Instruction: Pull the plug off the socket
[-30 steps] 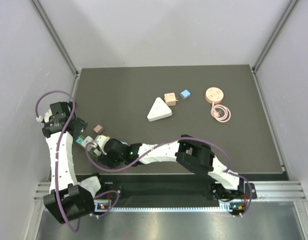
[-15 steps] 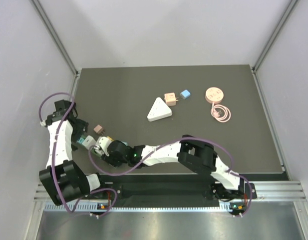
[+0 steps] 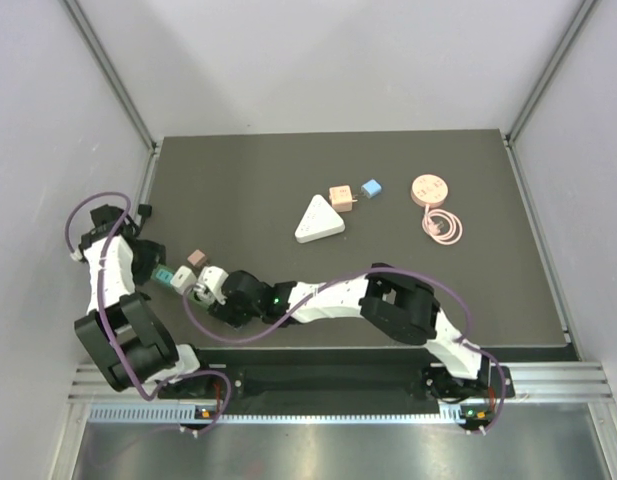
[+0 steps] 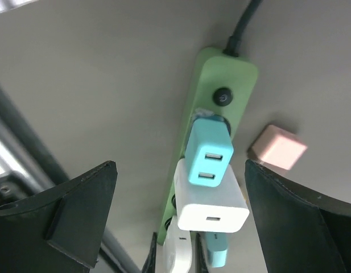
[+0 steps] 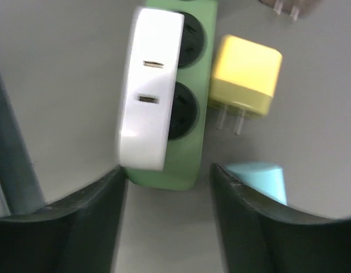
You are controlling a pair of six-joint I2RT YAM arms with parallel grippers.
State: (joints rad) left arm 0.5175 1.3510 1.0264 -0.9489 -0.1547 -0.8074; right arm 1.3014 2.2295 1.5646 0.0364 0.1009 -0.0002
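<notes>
A green power strip [image 4: 221, 108] lies at the table's near left, mostly hidden by both arms in the top view. A teal plug [image 4: 208, 153], a white charger [image 4: 212, 206] and a long white plug [image 5: 149, 85] sit in its sockets. My left gripper [image 4: 186, 227] is open above the strip, its fingers either side of the teal plug and white charger without touching them. My right gripper [image 5: 169, 227] is open around the strip's end, just below the long white plug. A loose yellow plug [image 5: 243, 74] lies beside the strip.
A pink cube [image 3: 196, 258] lies just beyond the strip. At the table's middle back are a white triangular socket [image 3: 319, 220], a pink adapter [image 3: 340, 196] and a blue adapter [image 3: 370, 188]. A pink round reel [image 3: 428, 189] with its coiled cable [image 3: 443, 227] lies at the right.
My left arm has swung and its gripper now hangs over the strip's plugs. My right gripper has shifted a little to the right and back.
</notes>
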